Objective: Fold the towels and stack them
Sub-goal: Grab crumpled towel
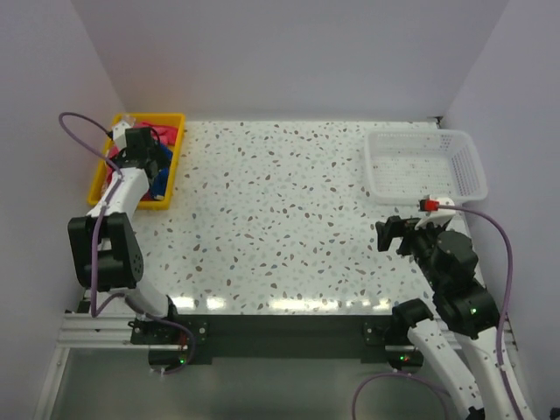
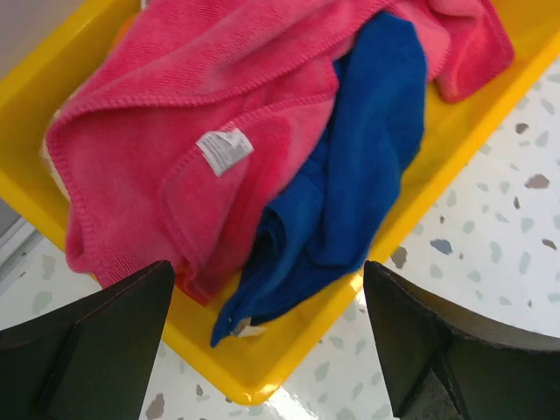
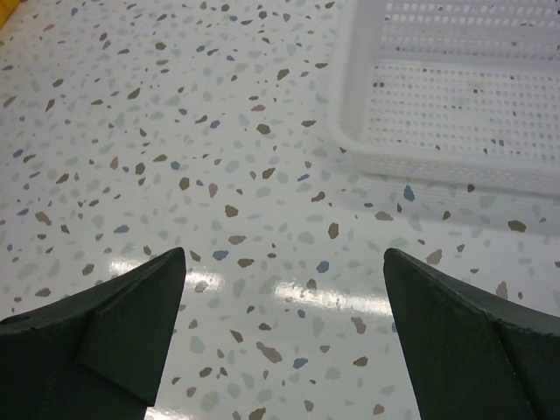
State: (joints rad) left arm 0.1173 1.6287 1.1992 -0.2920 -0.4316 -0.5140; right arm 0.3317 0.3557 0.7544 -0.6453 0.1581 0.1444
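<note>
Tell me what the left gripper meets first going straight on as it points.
Left gripper: probably the blue towel, beside the pink towel in the yellow tray; depth unclear.

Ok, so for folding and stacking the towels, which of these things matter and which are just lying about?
For the job:
pink towel
blue towel, bunched beside the pink one
left gripper, open above them

Just lying about:
yellow tray, which holds both towels
white basket, at the far right of the table
</note>
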